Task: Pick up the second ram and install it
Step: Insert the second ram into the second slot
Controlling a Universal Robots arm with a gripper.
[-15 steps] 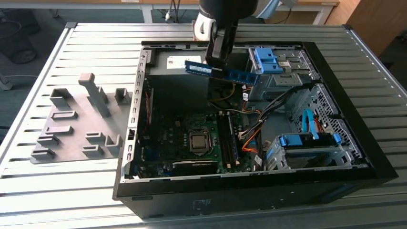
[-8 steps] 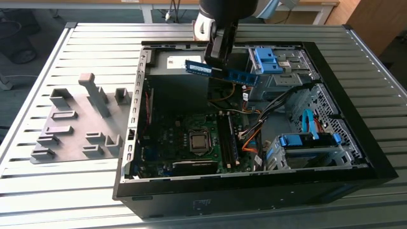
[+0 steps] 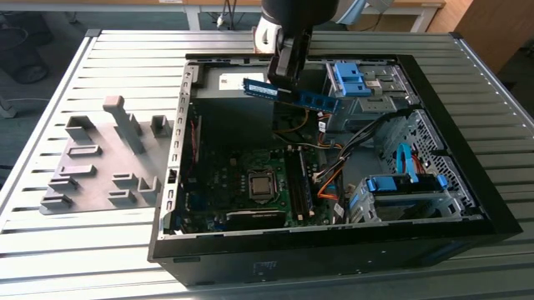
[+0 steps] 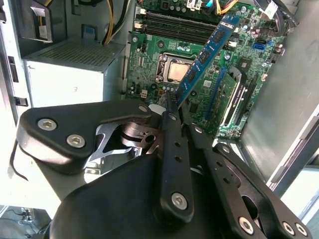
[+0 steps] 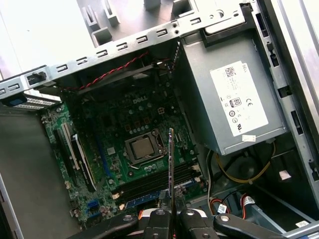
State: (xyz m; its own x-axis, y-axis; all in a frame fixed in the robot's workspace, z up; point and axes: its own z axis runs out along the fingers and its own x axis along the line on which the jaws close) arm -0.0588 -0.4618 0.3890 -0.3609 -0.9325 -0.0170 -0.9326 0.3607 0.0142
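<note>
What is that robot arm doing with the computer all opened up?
The robot's gripper is pinching the second ram, a thin blue-green memory stick, and holding it in the air above the open computer case. Below it is the green motherboard with its long black memory slots. The stick is not plugged in yet. The case lies on a slatted metal table, next to a gray holder tray.

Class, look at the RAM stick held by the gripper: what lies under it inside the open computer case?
Under the RAM stick, pinched by the gripper, lies the motherboard with its CPU socket and memory slots. The stick hides a narrow strip of board.
</note>
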